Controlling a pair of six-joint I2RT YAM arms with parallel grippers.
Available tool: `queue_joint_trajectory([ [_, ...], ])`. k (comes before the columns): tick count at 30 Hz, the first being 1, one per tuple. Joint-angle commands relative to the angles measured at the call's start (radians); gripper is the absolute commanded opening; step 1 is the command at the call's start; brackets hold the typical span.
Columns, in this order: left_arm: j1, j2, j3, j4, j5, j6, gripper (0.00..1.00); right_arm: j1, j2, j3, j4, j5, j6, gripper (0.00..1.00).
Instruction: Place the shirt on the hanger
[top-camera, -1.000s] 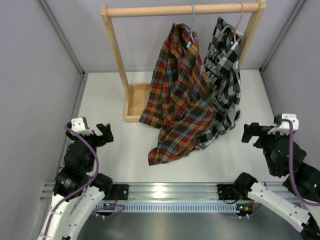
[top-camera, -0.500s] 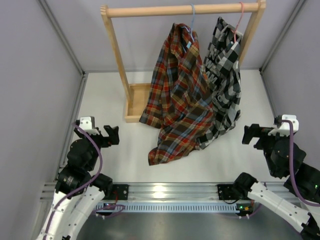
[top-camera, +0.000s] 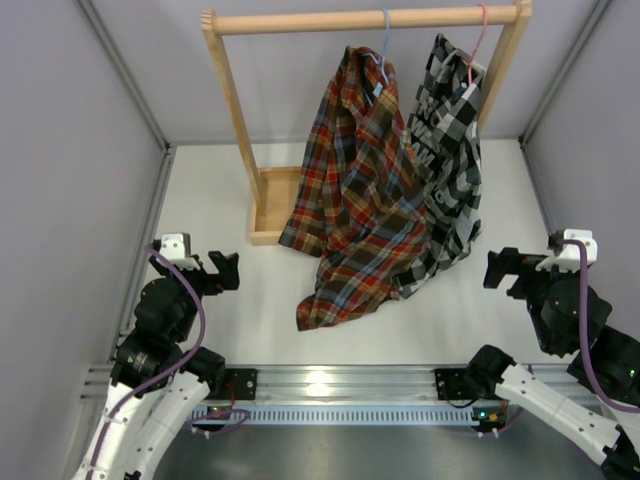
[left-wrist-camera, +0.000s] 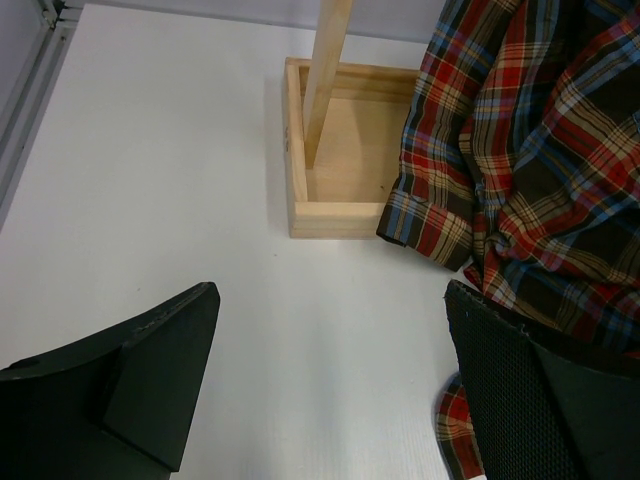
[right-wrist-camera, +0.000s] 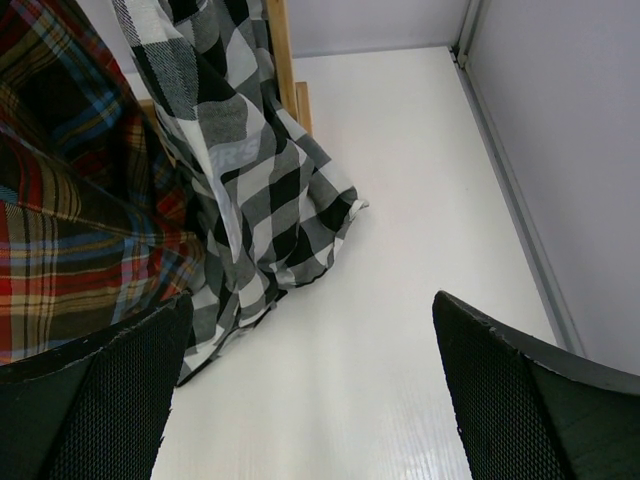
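Observation:
The red, orange, green and blue plaid shirt (top-camera: 358, 190) hangs from the light-blue hanger (top-camera: 384, 45) on the wooden rail, its lower part trailing onto the table. It also shows in the left wrist view (left-wrist-camera: 540, 170) and the right wrist view (right-wrist-camera: 70, 200). My left gripper (top-camera: 222, 268) is open and empty, left of the shirt's hem. My right gripper (top-camera: 500, 268) is open and empty, right of the hanging clothes. Neither touches the shirt.
A black-and-white checked shirt (top-camera: 450, 150) hangs on a pink-red hanger (top-camera: 481, 35) beside the plaid one. The wooden rack (top-camera: 230, 110) has a box-shaped foot (left-wrist-camera: 340, 170) on the table. Grey walls close in both sides.
My left arm moved a little right and toward the shirt a second ago, then stayed still. The right arm and the shirts have not moved.

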Motion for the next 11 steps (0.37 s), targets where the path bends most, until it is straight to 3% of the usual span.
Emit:
queue_joint_trajectory([
  [1, 0.004, 0.008, -0.006, 0.043, 0.011, 0.005, 0.98, 0.007, 0.013, 0.016, -0.012, -0.004, 0.006, 1.00],
  [11, 0.004, 0.009, -0.007, 0.045, 0.008, 0.006, 0.98, 0.007, 0.010, 0.016, -0.014, -0.007, 0.005, 1.00],
])
